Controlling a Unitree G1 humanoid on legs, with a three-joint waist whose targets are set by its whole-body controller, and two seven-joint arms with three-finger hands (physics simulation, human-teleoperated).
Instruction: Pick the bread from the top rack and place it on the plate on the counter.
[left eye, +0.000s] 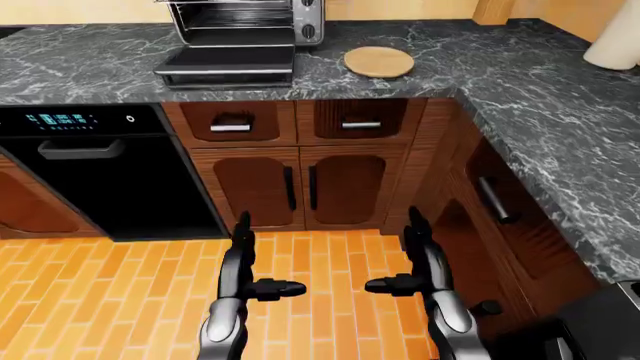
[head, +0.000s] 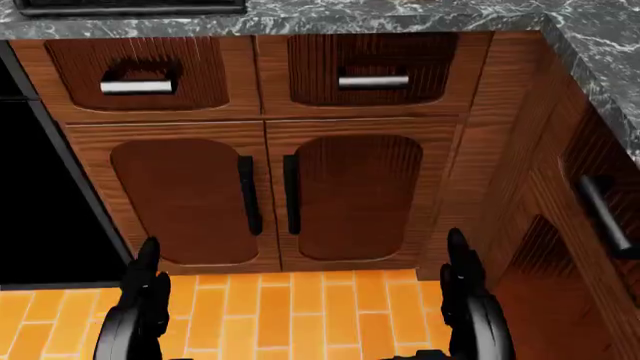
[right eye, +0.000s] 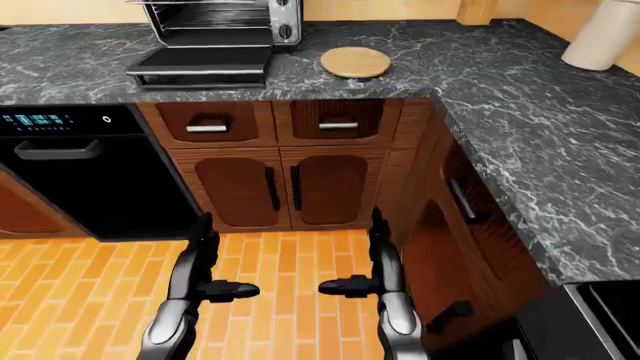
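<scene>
Nearest the camera, the left hand (left eye: 243, 259) and right hand (left eye: 422, 259) hang over the orange floor (left eye: 120, 292), fingers spread, empty and touching nothing. Beyond stand wooden cabinets (left eye: 300, 184) and a black dishwasher (left eye: 100, 176), its blue display unreadable. Farther off, on the marble counter (left eye: 90, 67), the plate (left eye: 379, 61) lies just right of the open toaster oven (left eye: 240, 37); no bread can be made out.
</scene>
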